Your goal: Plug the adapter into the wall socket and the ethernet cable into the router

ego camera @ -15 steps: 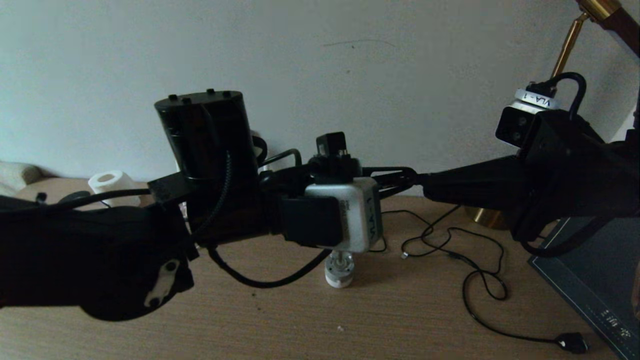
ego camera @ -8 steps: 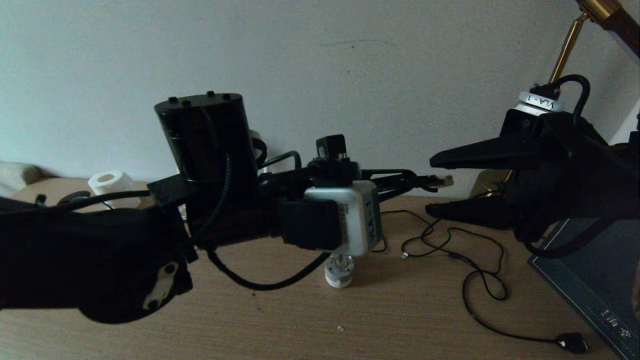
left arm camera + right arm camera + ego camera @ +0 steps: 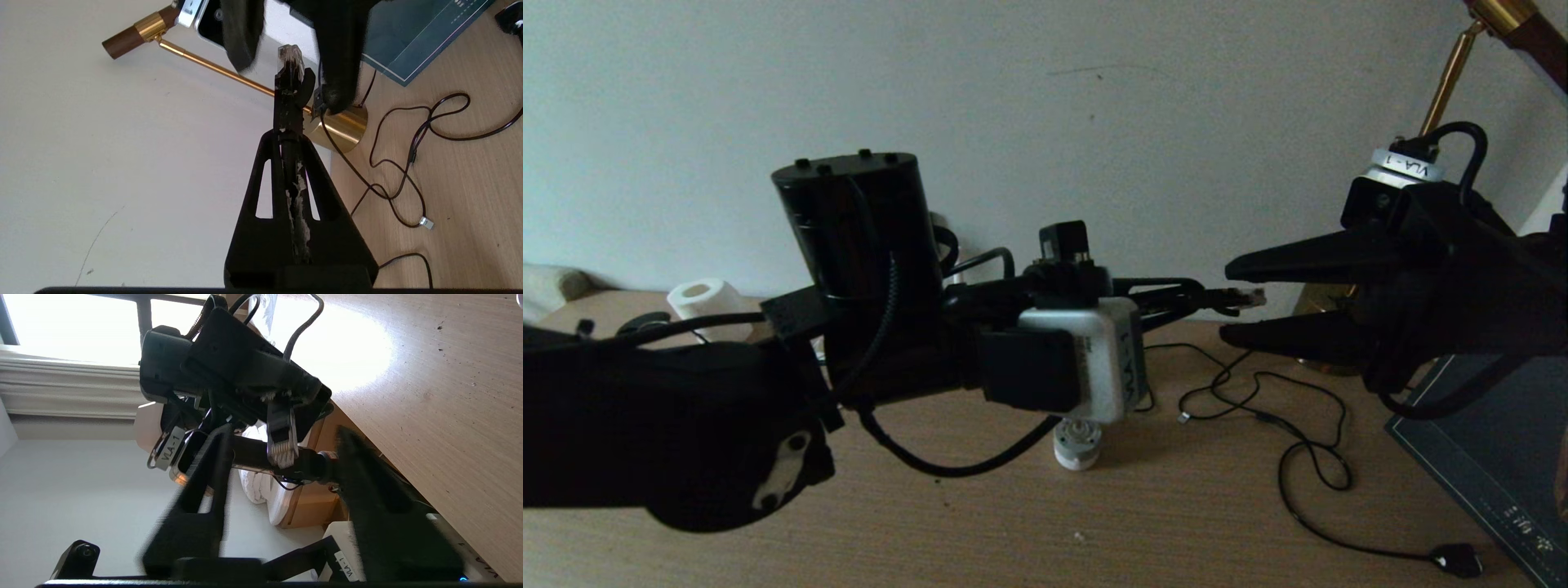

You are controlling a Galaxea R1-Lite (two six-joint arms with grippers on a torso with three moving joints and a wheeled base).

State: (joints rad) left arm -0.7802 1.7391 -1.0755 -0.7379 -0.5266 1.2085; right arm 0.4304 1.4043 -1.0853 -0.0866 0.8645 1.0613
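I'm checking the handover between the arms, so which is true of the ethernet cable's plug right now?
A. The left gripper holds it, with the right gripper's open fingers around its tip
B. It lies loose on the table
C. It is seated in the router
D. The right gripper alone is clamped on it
A: the left gripper is shut on the ethernet cable, whose clear plug tip sticks out between the spread fingers of the right gripper.
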